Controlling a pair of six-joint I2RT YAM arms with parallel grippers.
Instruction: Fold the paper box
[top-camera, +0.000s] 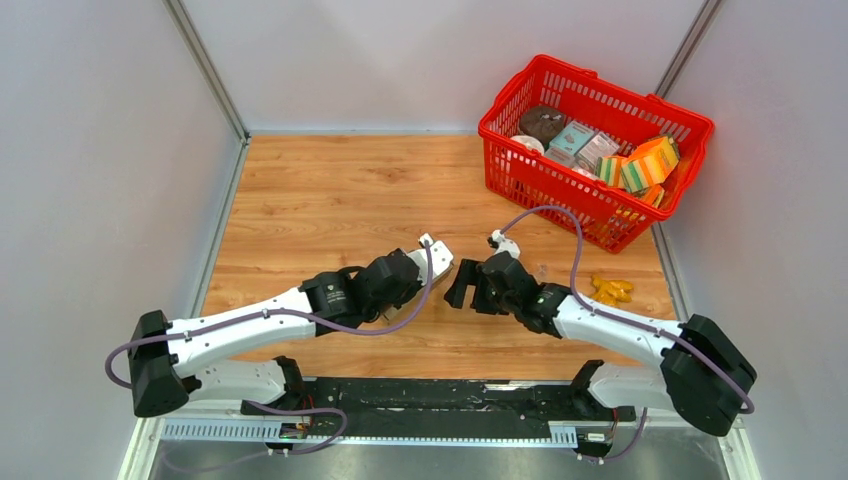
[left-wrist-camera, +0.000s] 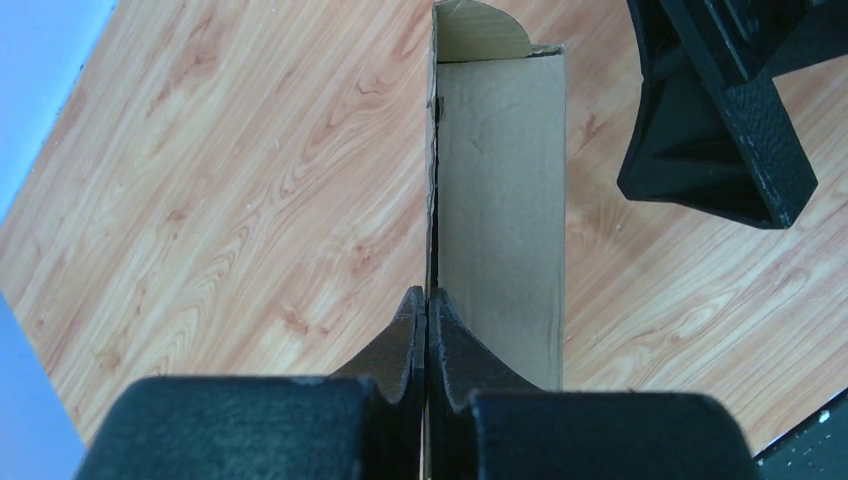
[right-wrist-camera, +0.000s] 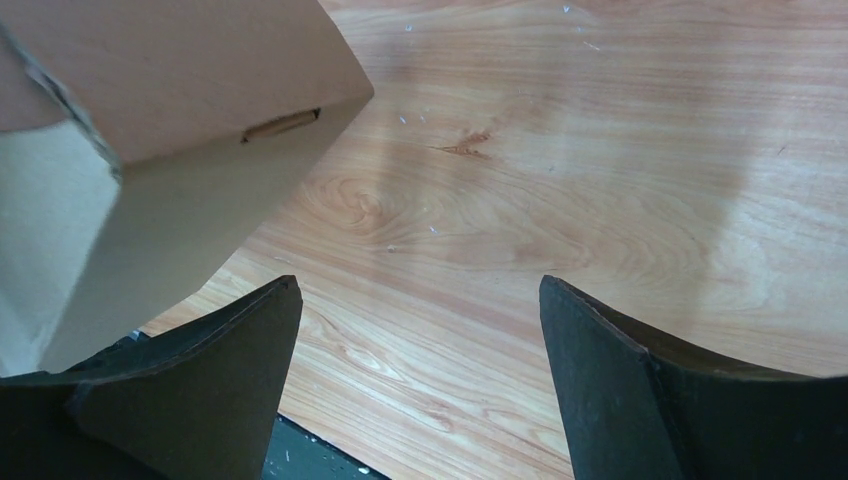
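The paper box (left-wrist-camera: 500, 200) is plain brown cardboard, partly formed, with a rounded flap (left-wrist-camera: 480, 30) at its far end. My left gripper (left-wrist-camera: 427, 298) is shut on the box's thin left wall and holds it over the wooden table. In the top view the left gripper (top-camera: 438, 262) and right gripper (top-camera: 462, 285) face each other at the table's middle, and the box is hidden under them. My right gripper (right-wrist-camera: 420, 300) is open and empty. The box (right-wrist-camera: 170, 130) sits just up and left of its left finger, showing a small slot (right-wrist-camera: 280, 124).
A red basket (top-camera: 690, 120) with colourful printed packages stands at the back right. A small yellow object (top-camera: 610, 290) lies on the table near the right arm. The black rail (top-camera: 430, 395) runs along the table's near edge.
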